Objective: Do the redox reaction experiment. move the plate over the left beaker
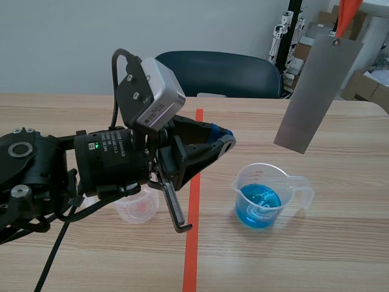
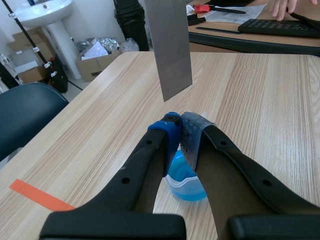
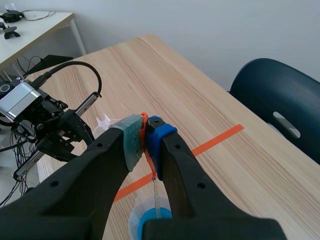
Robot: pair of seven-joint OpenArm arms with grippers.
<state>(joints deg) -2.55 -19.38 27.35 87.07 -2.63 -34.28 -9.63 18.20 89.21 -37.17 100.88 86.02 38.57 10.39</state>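
A grey metal plate [image 1: 316, 91] hangs in the air from an orange strap [image 1: 347, 15], above and to the right of a beaker of blue liquid [image 1: 261, 198]. My right gripper [image 3: 145, 131] is shut on that strap [image 3: 144, 120], and the plate shows edge-on [image 3: 157, 197] straight above the blue beaker [image 3: 147, 220]. A small clear beaker [image 1: 138, 207] with a reddish trace stands left of the tape line, partly under my left arm. My left gripper [image 1: 225, 139] is shut on nothing and hovers left of the blue beaker [image 2: 182, 182], with the plate [image 2: 170, 45] ahead of it [image 2: 181, 125].
An orange tape line [image 1: 193, 213] runs down the table between the two beakers. A dark blue chair [image 1: 219, 73] stands behind the table's far edge. Boxes and equipment sit at the back right. A keyboard [image 2: 280, 27] and a person's hand [image 2: 285, 6] lie on another desk.
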